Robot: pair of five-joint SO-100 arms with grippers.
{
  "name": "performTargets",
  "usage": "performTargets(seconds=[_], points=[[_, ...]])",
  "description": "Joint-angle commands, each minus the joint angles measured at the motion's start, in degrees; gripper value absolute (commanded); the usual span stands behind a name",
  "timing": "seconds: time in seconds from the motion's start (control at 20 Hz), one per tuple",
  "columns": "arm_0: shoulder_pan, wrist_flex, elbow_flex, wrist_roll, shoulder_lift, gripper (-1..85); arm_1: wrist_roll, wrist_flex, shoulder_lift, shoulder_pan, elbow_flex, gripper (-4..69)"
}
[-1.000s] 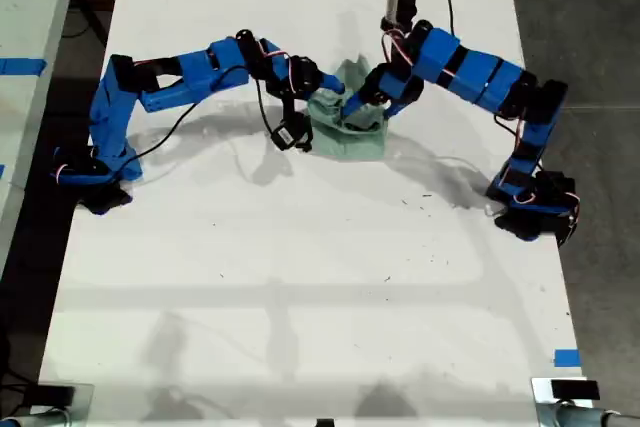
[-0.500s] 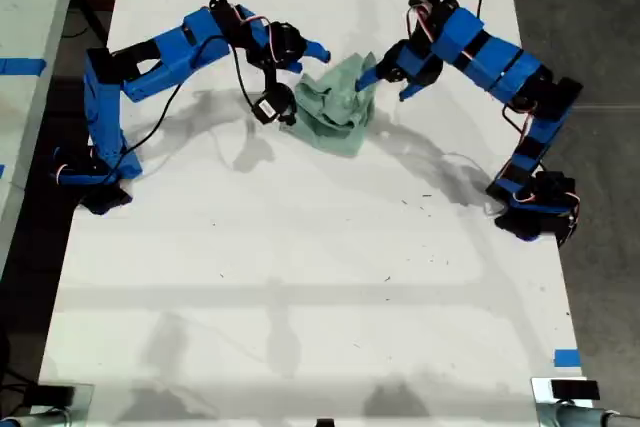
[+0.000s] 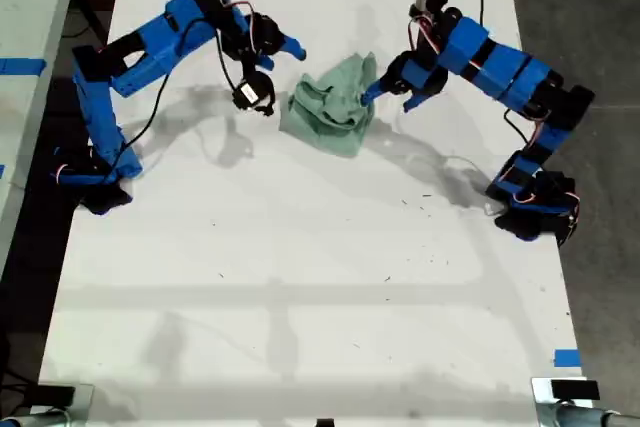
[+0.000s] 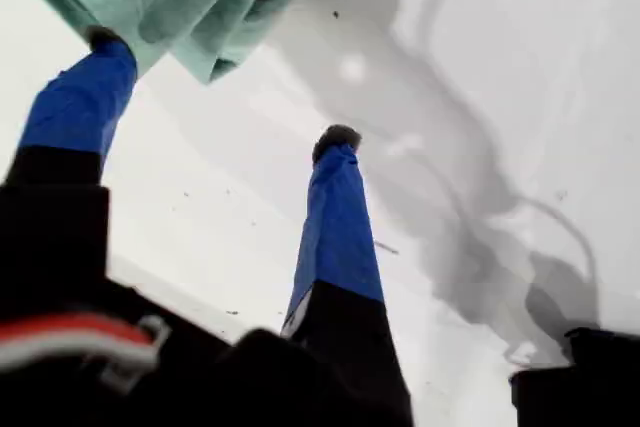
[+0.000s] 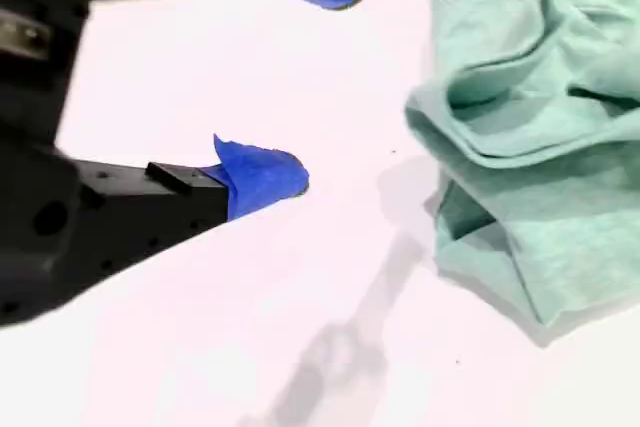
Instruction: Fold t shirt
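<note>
Plainly, unprinted mint t shirt (image 3: 330,107), no label.

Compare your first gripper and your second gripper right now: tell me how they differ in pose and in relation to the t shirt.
My first gripper has one fingertip at the edge of the t shirt; my second gripper stands apart from it, over bare table. In the exterior view, the first reaches in from that view's right, the second from its left. Both are open, blue-tipped and holding nothing.
</note>
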Motion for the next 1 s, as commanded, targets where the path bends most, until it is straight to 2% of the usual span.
performTargets(seconds=[0.0,0.1,0.15,0.2,0.25,0.35,0.45,0.5,0.55,0.65,0.75,0.85,0.95], points=[[2.7,5.8,7.0,-6.9,24.6,19.0,7.6,0.4,22.6,-7.4,13.4,25.9],[12.1,5.8,18.5,-13.6,40.7,8.9,17.3,-1.0,38.9,-17.7,27.5,18.5],[17.3,5.6,26.3,-19.0,49.5,2.1,23.0,-3.4,47.8,-24.3,35.7,12.8],[23.1,4.2,34.9,-25.6,58.5,-0.1,28.6,-6.8,57.3,-31.0,44.5,7.6],[28.9,0.2,44.9,-31.0,66.7,-0.1,34.0,-10.3,66.1,-37.2,53.3,2.9],[39.7,-11.7,68.5,-39.5,78.1,-0.1,42.4,-15.3,78.7,-46.4,69.7,-1.4],[44.0,-26.4,92.6,-41.6,92.4,-0.1,43.2,-19.8,89.9,-50.1,85.7,-1.4],[45.3,-30.4,102.2,-41.6,100.9,-0.1,43.5,-19.1,99.3,-51.3,93.5,-1.4],[45.7,-30.1,109.5,-41.6,109.9,-0.1,40.3,-17.0,105.9,-51.4,97.0,-1.2],[47.6,-27.7,119.4,-41.9,123.0,-0.1,40.7,-17.2,105.0,-53.0,96.9,-1.2],[49.1,-28.5,123.0,-42.6,122.6,-0.1,34.2,-16.7,105.6,-50.2,97.1,2.4],[49.9,-24.0,123.0,-45.1,122.6,0.1,33.2,-16.6,105.7,-50.1,97.1,2.4],[50.8,-23.7,123.3,-43.7,122.6,-0.1,32.4,-16.5,105.7,-50.4,97.1,2.4]])
